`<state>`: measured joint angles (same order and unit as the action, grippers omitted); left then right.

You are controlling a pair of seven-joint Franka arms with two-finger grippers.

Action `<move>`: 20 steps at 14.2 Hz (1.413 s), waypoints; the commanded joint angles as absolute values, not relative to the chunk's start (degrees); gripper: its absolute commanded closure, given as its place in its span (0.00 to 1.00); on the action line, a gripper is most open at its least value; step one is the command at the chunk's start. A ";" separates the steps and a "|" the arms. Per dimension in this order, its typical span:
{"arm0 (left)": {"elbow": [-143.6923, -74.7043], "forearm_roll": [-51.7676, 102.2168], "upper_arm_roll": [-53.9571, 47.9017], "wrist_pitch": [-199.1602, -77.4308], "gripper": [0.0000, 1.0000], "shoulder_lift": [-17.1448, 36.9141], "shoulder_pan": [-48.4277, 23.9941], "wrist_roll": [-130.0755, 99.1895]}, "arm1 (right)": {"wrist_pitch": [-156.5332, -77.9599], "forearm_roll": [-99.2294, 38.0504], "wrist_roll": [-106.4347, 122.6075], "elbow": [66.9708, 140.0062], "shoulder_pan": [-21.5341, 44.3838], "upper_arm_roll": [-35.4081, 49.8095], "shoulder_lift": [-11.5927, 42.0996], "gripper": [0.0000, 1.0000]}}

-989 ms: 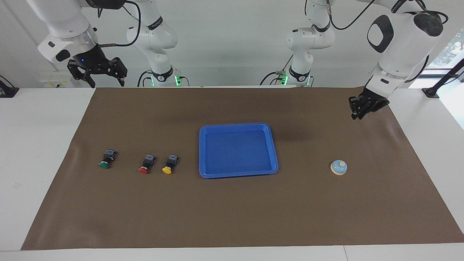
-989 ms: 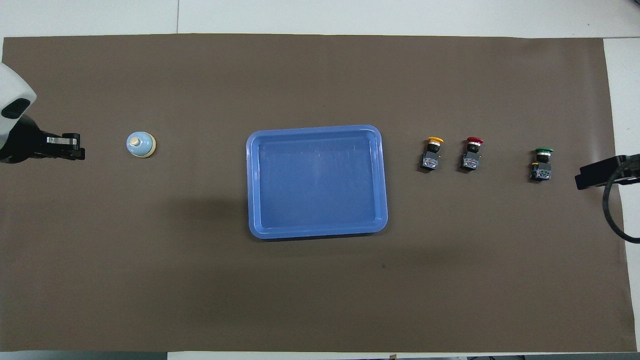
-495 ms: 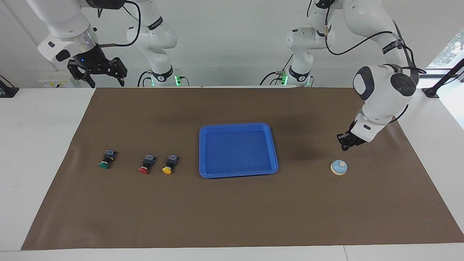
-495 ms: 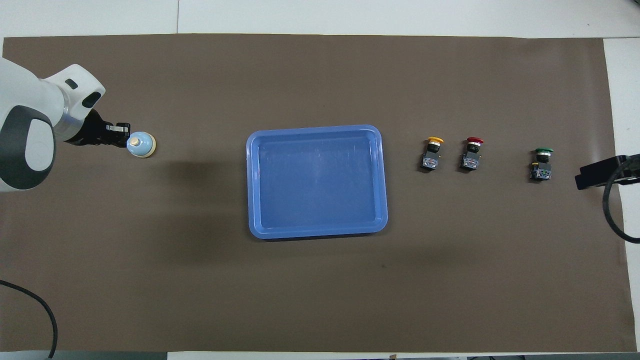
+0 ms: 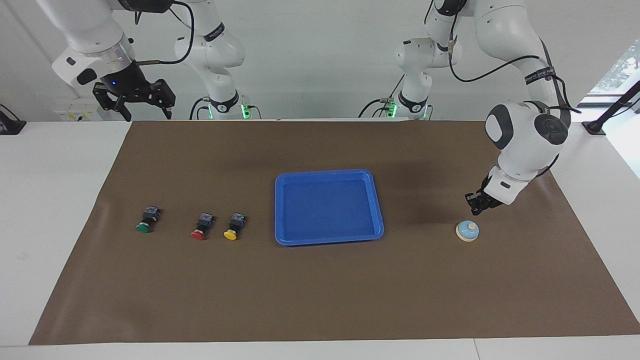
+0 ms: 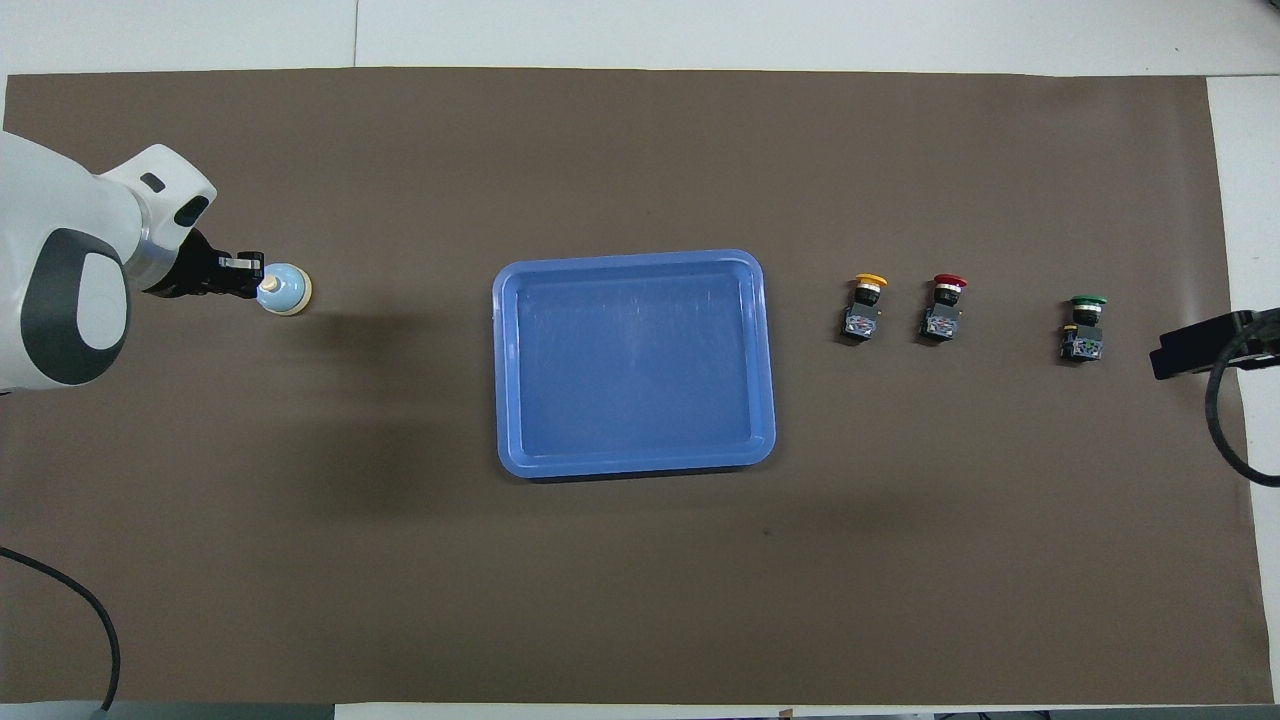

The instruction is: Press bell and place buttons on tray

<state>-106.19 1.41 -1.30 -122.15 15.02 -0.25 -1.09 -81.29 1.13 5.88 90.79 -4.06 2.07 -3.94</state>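
- Both Franka arms are clad in smooth white shells with rounded joint housings.
- On the left arm [image 5: 527, 137], dark grey oval caps are seen on the wrist housing, and a black lettered band is wrapped at about 1 o'clock of it.
- A black cable is looped along the left arm's upper links.
- The right arm [image 5: 95, 45] is finished with a silver wrist ring; a small blue light is lit on the black gripper mount.
- Green lights are shown at both bases, beside black cables.
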 commanded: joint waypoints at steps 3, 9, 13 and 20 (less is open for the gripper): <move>-106.96 0.88 -1.32 -126.03 1.00 17.22 -0.26 -2.20 | -80.86 -0.18 6.94 91.49 -4.39 1.85 -4.66 0.00; -107.40 -0.09 -1.23 -128.92 1.00 19.33 -0.09 -2.28 | -80.86 -0.18 6.94 91.49 -4.39 1.76 -4.66 0.00; -112.50 -0.18 -1.23 -136.40 1.00 19.77 -0.09 -2.29 | -80.86 -0.18 6.94 91.49 -4.39 1.85 -4.66 0.00; -106.88 -0.09 0.61 -118.07 0.79 10.84 0.00 -2.29 | -78.75 -0.17 7.12 91.41 -4.22 1.85 -5.27 0.00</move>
